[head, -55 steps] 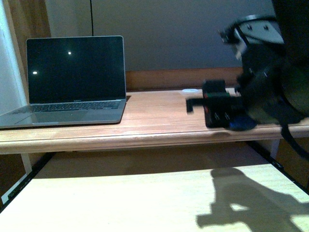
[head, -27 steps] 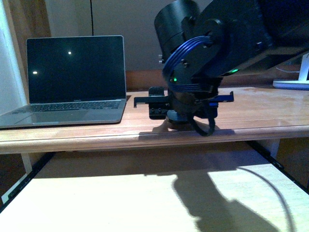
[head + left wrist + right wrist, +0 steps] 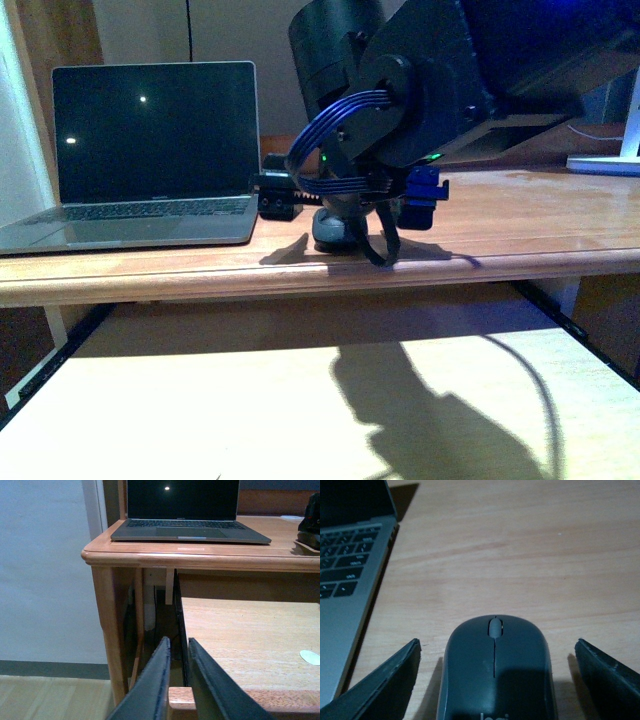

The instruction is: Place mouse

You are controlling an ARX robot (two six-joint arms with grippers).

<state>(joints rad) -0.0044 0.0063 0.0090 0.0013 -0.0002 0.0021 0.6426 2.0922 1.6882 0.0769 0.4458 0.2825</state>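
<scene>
The dark grey-green mouse (image 3: 495, 670) rests on the wooden desk (image 3: 520, 555), just right of the laptop (image 3: 347, 585). My right gripper (image 3: 497, 652) is open. Its two fingers stand apart on either side of the mouse without touching it. In the front view the mouse (image 3: 333, 226) shows under the right arm (image 3: 420, 90), near the desk's front edge. My left gripper (image 3: 178, 647) is shut and empty, low beside the desk's left leg, above the lower shelf.
The open laptop (image 3: 150, 160) with a dark screen stands at the desk's left. A white object (image 3: 605, 160) sits at the far right of the desk (image 3: 520, 225). A lower wooden shelf (image 3: 300, 400) runs beneath. A whitish round disc (image 3: 310, 657) lies on that shelf.
My right arm has swung left across the desk and come down beside the laptop. The mouse now sits on the desk under it.
</scene>
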